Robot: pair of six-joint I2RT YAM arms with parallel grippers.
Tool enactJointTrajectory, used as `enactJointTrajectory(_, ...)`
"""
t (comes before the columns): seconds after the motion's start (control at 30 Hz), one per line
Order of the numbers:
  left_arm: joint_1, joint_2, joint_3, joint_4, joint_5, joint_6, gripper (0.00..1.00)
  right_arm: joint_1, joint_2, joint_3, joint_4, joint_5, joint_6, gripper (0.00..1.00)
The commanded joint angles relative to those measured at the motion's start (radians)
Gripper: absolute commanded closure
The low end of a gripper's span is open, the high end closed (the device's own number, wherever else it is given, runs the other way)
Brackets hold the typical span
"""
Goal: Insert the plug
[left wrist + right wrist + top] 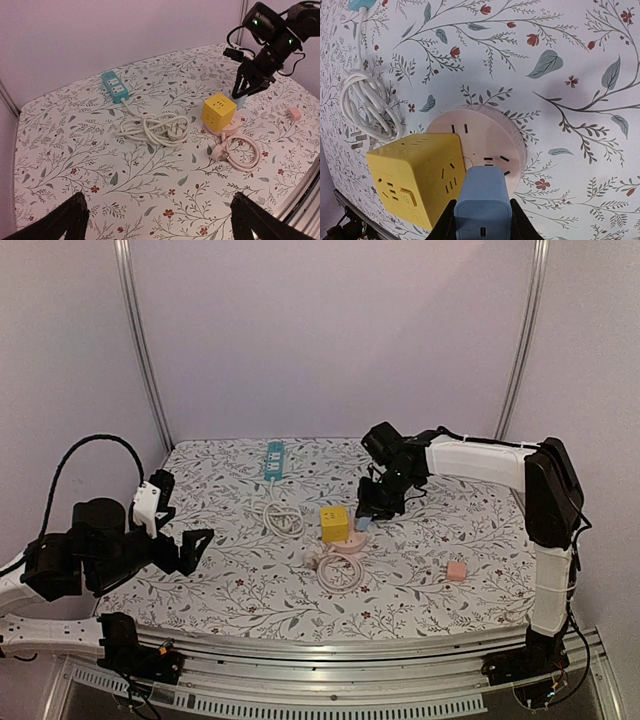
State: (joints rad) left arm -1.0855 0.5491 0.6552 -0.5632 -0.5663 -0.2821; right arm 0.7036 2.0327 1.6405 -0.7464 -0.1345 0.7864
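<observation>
My left arm (80, 545) is folded low at the near left side, and my left fingers (62, 220) are spread wide apart. My right arm (480, 455) reaches out long, wrist tipped down, with my right fingers (521, 231) squeezed in close.

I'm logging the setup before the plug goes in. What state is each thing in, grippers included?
left gripper: open, empty
right gripper: shut on blue charger
blue charger: gripped, over pink round socket; seated or not, cannot tell
pink round socket: lying flat, pink cord coiled
yellow cube socket: upright, at the pink round socket's edge
teal power strip: sockets empty, white cord bundled, its plug lying free
small pink adapter: lying loose, untouched
</observation>
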Motion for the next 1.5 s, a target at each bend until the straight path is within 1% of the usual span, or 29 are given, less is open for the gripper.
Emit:
enactJointTrajectory(0.0, -0.029, -0.013, -0.014, -0.01, -0.014, -0.009, 0.01, -0.012, 0.03, 0.023, 0.047, -0.007, 0.018, 1.0)
enactJointTrajectory(0.3, -0.036, -0.018, -0.015, -0.01, -0.024, -0.008, 0.01, -0.019, 0.072, 0.013, 0.055, -0.019, 0.01, 1.0)
enactJointTrajectory(0.47, -0.038, -0.02, -0.016, -0.011, -0.03, -0.009, 0.0, -0.019, 0.064, -0.01, 0.051, -0.03, 0.014, 1.0)
enactJointTrajectory(0.7, -0.039, -0.018, -0.017, -0.008, -0.034, -0.007, 0.0, -0.017, 0.051, -0.005, 0.002, 0.0, -0.008, 1.0)
enactJointTrajectory(0.93, -0.039, -0.012, -0.019, -0.005, -0.033, -0.005, 0.01, 0.027, 0.16, 0.122, -0.133, 0.102, -0.03, 1.0)
enactJointTrajectory(1.2, -0.039, -0.012, -0.02, -0.005, -0.037, -0.008, 0.01, 0.065, 0.243, 0.226, -0.269, 0.255, -0.009, 1.0)
enactJointTrajectory(1.33, -0.039, -0.012, -0.022, -0.005, -0.04, -0.009, 0.0, 0.081, 0.278, 0.259, -0.322, 0.303, 0.0, 1.0)
enactJointTrajectory(1.47, -0.039, -0.011, -0.021, -0.005, -0.042, -0.009, 0.0, 0.098, 0.329, 0.333, -0.402, 0.36, 0.014, 1.0)
